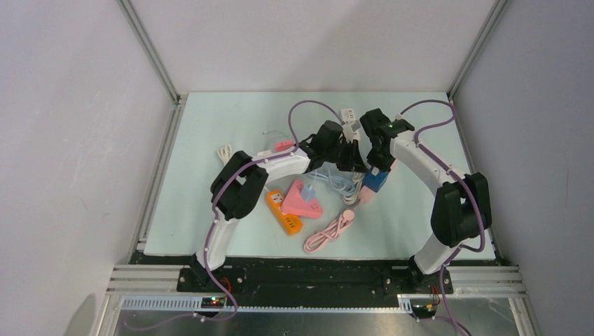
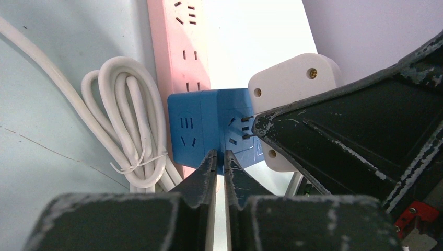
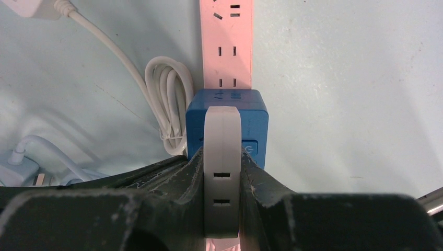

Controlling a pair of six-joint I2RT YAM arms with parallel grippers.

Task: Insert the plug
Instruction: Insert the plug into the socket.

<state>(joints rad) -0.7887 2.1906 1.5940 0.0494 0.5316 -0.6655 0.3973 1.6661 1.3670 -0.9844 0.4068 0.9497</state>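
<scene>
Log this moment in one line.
phase: insertion | right gripper: shut on plug | plug: prongs at blue cube, not seated | left gripper: shut, by blue cube

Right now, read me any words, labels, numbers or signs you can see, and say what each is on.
No words, brands or numbers are readable in any view.
Blue adapter cube: one small pale mark beside the white plug held in the right end effector, too small to read.

A pale mint-green counter [image 1: 210,140] is boxed in by plain white walls [image 1: 70,154], aluminium frame posts [image 1: 148,49] rising at its back corners under even light.
</scene>
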